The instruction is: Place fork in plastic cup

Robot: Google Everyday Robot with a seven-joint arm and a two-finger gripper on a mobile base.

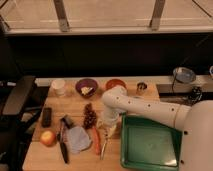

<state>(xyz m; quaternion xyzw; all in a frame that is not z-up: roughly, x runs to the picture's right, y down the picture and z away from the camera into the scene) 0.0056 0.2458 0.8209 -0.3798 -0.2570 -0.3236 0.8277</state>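
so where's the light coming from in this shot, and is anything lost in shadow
Camera view: the window strip along the top is washed-out bright and the band below it is nearly black. The wooden table is warmly and evenly lit. The gripper hangs over mid-table just above the fork, shaded by the white arm. The chair on the left sinks into the dark.

One hand (pixel 108 128) near fork (pixel 104 147), two bowls (pixel 86 88)

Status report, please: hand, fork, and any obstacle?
Hand low over table, beside grapes. Fork flat on table near it, not picked up. Carrot close on one side, green tray on other.
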